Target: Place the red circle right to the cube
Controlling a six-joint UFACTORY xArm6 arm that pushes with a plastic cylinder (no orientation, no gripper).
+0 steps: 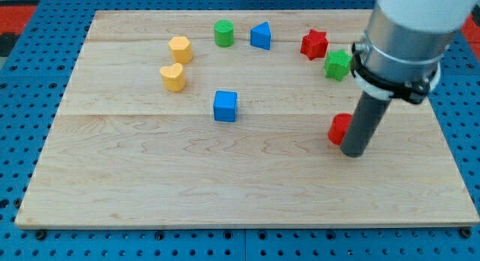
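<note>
Now my tip (353,152) touches the red plastic circle's (339,129) right side; no end effector here. Light, slippery: push left toward the blue cube (225,106).

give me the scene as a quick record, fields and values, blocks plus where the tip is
tip: my tip at the view's right, against the right side of the red circle, partly hiding it
cube: blue cube near the middle, well left of the red circle
yellow: two yellow blocks at upper left
green: cylinder at top, star at upper right
other: blue block at top, red star beside the green star
task: not yet done
</note>
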